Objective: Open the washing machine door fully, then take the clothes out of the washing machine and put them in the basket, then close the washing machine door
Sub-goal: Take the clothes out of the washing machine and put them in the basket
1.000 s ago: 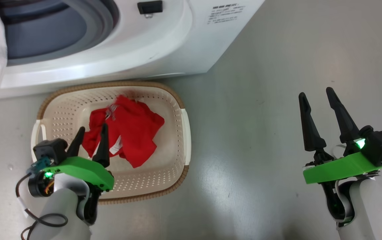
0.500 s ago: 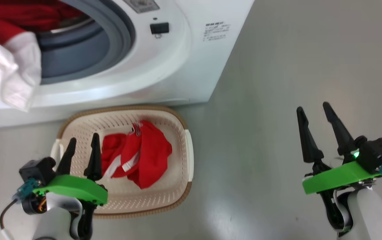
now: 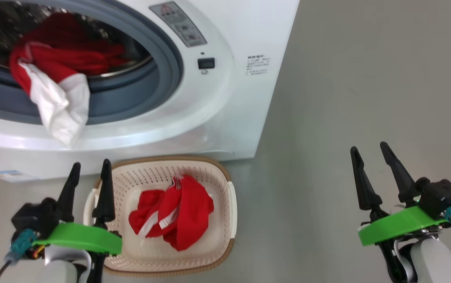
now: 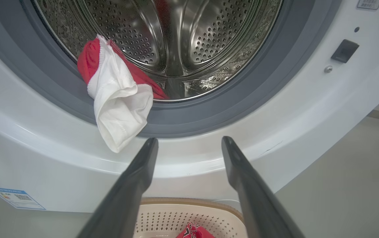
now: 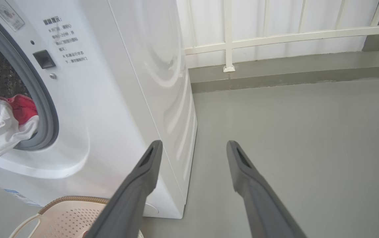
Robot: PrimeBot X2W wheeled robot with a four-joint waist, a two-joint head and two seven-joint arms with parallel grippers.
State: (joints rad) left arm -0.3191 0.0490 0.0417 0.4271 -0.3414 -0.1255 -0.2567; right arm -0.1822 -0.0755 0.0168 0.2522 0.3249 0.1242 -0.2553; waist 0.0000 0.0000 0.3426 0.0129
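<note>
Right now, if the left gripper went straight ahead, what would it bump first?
The left gripper would probably hit the washing machine on its white front, just below the drum opening, though depth is unclear.

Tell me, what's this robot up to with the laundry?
It is emptying the washing machine into the basket on the floor in front of it. One red garment lies in the basket; another red and white garment hangs out of the machine's opening. Both the left claw and right claw are open and empty.
</note>
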